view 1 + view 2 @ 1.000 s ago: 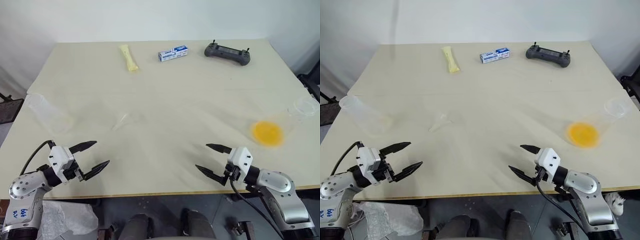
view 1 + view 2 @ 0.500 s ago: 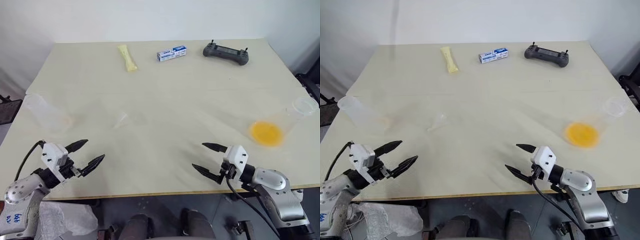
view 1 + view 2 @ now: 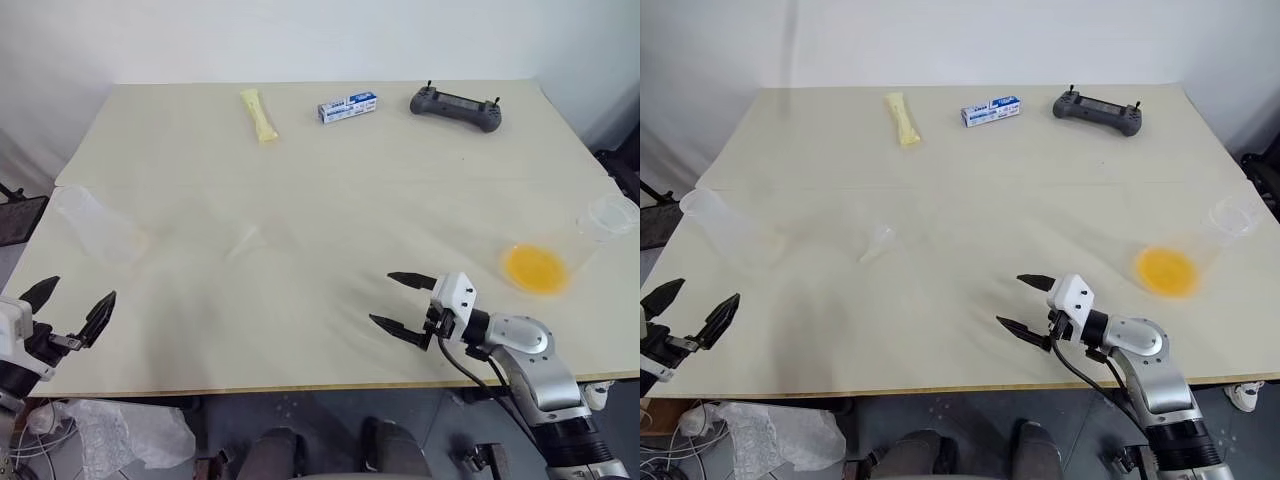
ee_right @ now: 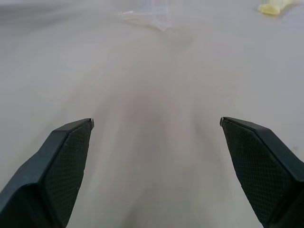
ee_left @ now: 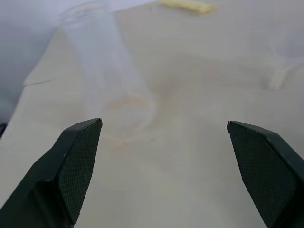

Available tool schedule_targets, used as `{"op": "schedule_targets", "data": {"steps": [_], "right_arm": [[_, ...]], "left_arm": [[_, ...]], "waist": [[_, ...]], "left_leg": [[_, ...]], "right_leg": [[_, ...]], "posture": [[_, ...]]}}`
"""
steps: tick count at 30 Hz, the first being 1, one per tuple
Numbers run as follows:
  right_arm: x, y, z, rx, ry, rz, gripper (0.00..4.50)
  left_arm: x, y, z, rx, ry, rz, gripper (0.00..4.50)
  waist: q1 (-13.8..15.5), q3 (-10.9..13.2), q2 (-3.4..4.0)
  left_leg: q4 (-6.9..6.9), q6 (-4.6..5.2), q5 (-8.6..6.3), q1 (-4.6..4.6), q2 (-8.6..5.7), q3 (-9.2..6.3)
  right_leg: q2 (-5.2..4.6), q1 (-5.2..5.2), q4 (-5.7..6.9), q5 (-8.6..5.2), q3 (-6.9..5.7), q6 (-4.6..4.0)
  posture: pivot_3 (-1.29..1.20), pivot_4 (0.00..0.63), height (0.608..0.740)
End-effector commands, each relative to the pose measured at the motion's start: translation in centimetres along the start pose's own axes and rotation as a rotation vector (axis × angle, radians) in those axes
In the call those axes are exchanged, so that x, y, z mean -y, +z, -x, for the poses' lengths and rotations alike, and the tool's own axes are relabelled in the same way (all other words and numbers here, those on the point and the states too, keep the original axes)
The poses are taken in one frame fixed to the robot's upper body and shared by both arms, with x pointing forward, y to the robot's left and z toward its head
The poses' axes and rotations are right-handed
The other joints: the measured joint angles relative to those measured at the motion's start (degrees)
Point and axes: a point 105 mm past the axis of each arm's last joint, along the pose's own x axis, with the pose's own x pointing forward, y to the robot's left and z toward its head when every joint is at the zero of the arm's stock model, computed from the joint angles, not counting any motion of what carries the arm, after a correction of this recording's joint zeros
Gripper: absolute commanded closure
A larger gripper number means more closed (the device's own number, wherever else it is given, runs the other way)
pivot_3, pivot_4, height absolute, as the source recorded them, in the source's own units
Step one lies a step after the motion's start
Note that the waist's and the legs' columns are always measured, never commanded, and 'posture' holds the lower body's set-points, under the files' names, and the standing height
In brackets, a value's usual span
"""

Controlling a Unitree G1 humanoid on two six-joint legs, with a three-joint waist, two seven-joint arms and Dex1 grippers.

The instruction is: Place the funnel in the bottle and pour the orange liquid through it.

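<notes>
The bottle, a clear flask, stands near the table's left edge and appears again in the left wrist view. The funnel, a small clear cone, lies on the table right of it, and shows far ahead in the right wrist view. The orange liquid pools in a clear beaker at the right edge. My left gripper is open and empty, off the table's front left corner, facing the bottle. My right gripper is open and empty over the front of the table, left of the beaker.
At the back of the table lie a pale yellow packet, a blue and white box and a black controller. A crumpled plastic bag sits on the floor below the front left corner.
My left gripper has swung out to the left, off the table's corner, and turned to face forward at the bottle. My right gripper has edged left and further onto the table.
</notes>
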Motion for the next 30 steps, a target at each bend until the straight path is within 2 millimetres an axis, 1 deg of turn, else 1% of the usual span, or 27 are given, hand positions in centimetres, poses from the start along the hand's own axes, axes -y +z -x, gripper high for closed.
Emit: {"op": "schedule_targets", "data": {"steps": [1,3,7,12,17,20,25,27,30], "right_arm": [[-0.2,2.0,-0.7,0.078,0.023,0.032,0.02],[-0.1,2.4,-0.8,0.084,0.028,0.042,0.02],[-0.1,2.9,-1.0,0.088,0.021,0.052,0.02],[-0.2,3.3,-0.8,0.089,0.009,0.072,0.02],[-0.2,3.5,-0.7,0.087,-0.005,0.076,0.02],[0.0,3.5,-0.7,0.077,-0.02,0.093,0.02],[-0.4,3.7,-0.6,0.098,-0.032,0.086,0.02],[-0.2,3.9,-0.6,0.108,-0.044,0.081,0.02],[0.4,4.4,-0.6,0.133,-0.053,0.067,0.0]], "left_arm": [[-2.6,1.8,-1.4,0.05,0.148,0.017,0.0],[-3.2,2.1,-2.6,0.06,0.187,0.03,0.0],[-3.5,2.0,-5.4,0.07,0.197,0.046,0.0],[-4.2,2.2,-7.9,0.078,0.22,0.054,0.0],[-4.1,2.3,-9.8,0.093,0.2,0.052,0.0],[-4.2,2.8,-10.8,0.116,0.199,0.057,0.0],[-3.9,3.2,-12.1,0.139,0.185,0.063,0.0],[-4.2,3.4,-12.5,0.147,0.2,0.075,0.0],[-4.4,3.5,-12.9,0.155,0.202,0.078,0.61]], "waist": [[0.28,0.02,0.0],[0.24,0.04,-0.04],[-0.07,0.04,-0.04],[-0.14,0.08,-0.13],[-0.17,0.1,-0.17],[-0.18,0.12,-0.21],[0.01,0.14,-0.27],[-0.02,0.14,-0.28],[-0.08,0.16,-0.31]], "left_leg": [[0.02,0.0,0.0,0.0,0.0,-0.03],[0.09,-0.01,0.01,-0.01,-0.01,-0.11],[0.06,-0.04,0.0,0.02,-0.05,-0.09],[0.06,-0.04,-0.01,0.0,-0.05,-0.05],[0.06,-0.05,-0.01,0.01,0.0,-0.01],[0.07,-0.05,-0.01,0.02,0.0,0.01],[0.09,-0.05,0.0,0.01,0.01,0.02],[0.11,-0.05,0.0,0.0,0.01,0.02],[0.13,-0.05,0.0,0.01,0.01,0.06]], "right_leg": [[0.0,0.01,0.04,0.0,0.0,0.0],[0.01,0.02,0.11,0.0,-0.02,0.0],[0.03,-0.01,0.16,0.0,-0.12,0.0],[0.18,-0.04,0.19,0.01,-0.26,0.01],[0.25,-0.04,0.17,0.01,-0.24,0.01],[0.25,-0.04,0.18,0.01,-0.24,0.01],[0.28,-0.04,0.18,0.01,-0.24,0.02],[0.28,-0.03,0.18,0.01,-0.24,0.03],[0.29,-0.02,0.18,0.02,-0.23,0.04]], "posture": [[0.0,0.15,0.74],[0.0,0.15,0.74],[0.0,0.15,0.74],[0.0,0.15,0.74],[0.0,0.15,0.74],[0.0,0.15,0.74],[0.0,0.15,0.74],[0.0,0.15,0.74],[0.0,0.15,0.74]]}}
